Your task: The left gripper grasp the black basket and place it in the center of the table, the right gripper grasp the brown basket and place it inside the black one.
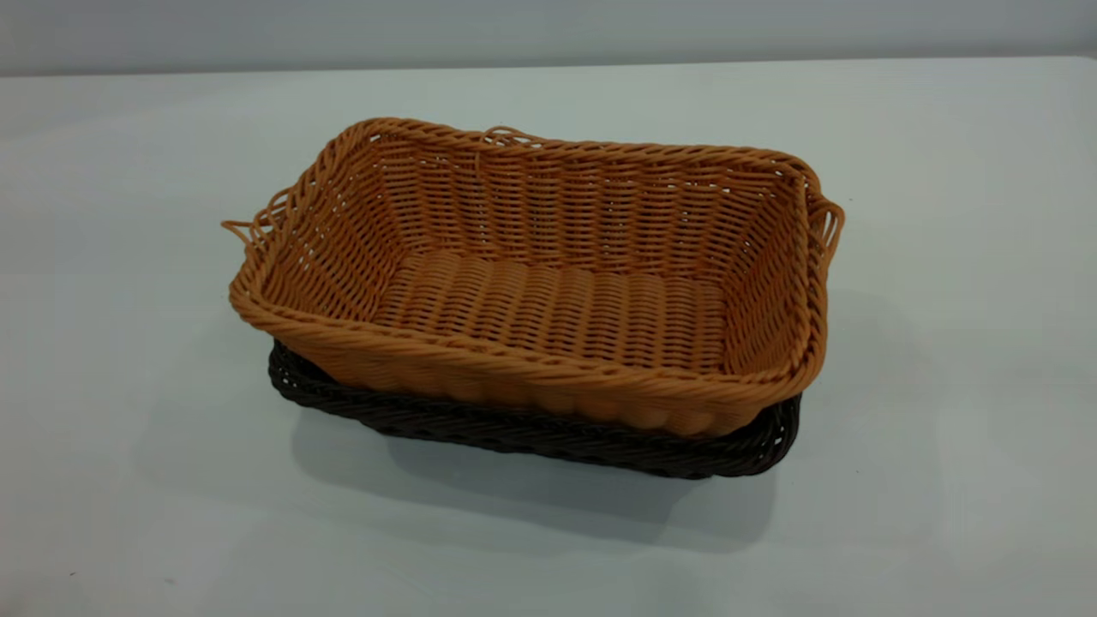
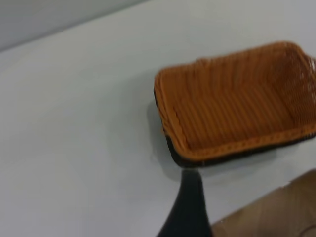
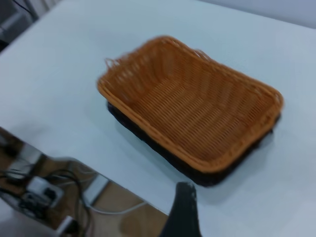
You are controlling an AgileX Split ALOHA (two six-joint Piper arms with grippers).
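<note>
The brown basket (image 1: 548,283) sits nested inside the black basket (image 1: 531,428) in the middle of the white table (image 1: 137,257). Only the black one's rim and lower wall show beneath it. Both arms are out of the exterior view. In the left wrist view the left gripper (image 2: 237,210) is drawn back near the table edge, well apart from the brown basket (image 2: 237,103) and black basket (image 2: 222,159); one black finger (image 2: 188,207) shows, nothing held. In the right wrist view the right gripper (image 3: 222,212) is likewise clear of the brown basket (image 3: 192,103) and black basket (image 3: 197,175), with one finger (image 3: 185,210) showing.
The table edge runs close to both grippers. Beyond it is wooden floor (image 2: 276,212) in the left wrist view. Cables and a power strip (image 3: 34,192) lie on the floor in the right wrist view. A grey wall (image 1: 548,30) stands behind the table.
</note>
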